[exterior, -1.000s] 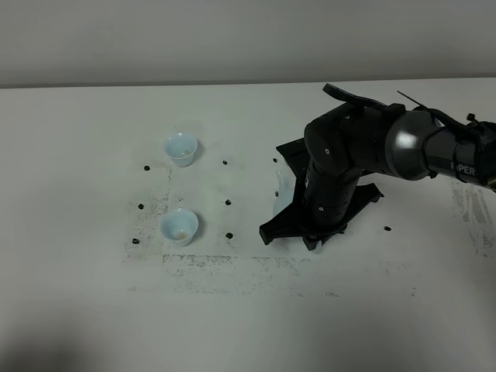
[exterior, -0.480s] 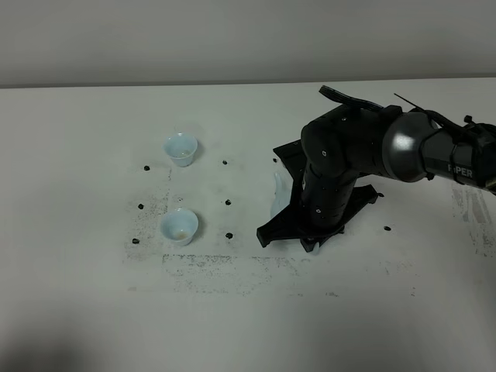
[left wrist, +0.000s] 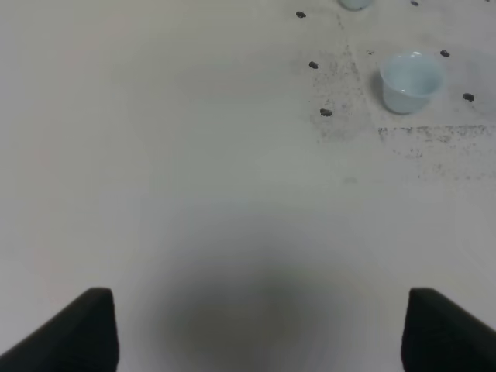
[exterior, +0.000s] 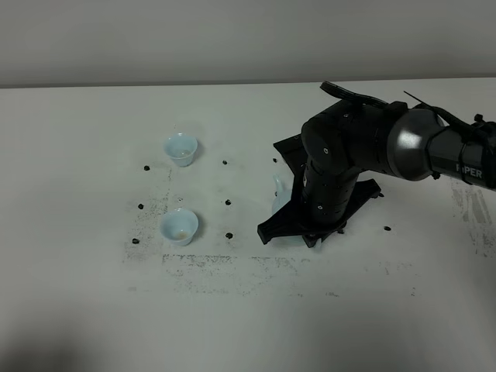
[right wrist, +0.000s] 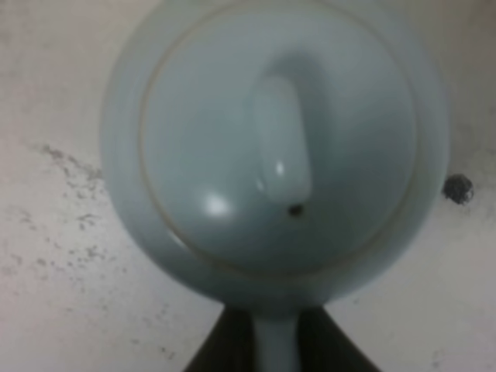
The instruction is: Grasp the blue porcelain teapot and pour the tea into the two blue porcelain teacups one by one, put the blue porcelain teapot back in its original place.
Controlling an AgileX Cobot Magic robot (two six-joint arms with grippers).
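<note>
My left gripper (left wrist: 263, 333) hangs over bare tabletop (left wrist: 155, 155) with its fingers (left wrist: 85, 329) spread wide and nothing between them. The far teacup (exterior: 180, 149) and near teacup (exterior: 179, 226) stand left of the tabletop's middle, one behind the other, well apart from either gripper. The teapot (right wrist: 279, 147) lies right of the middle, mostly hidden under my right arm. My right gripper (right wrist: 275, 349) is clamped on its handle (right wrist: 273, 333), one finger on each side. I cannot tell whether the teapot's base touches the tabletop.
</note>
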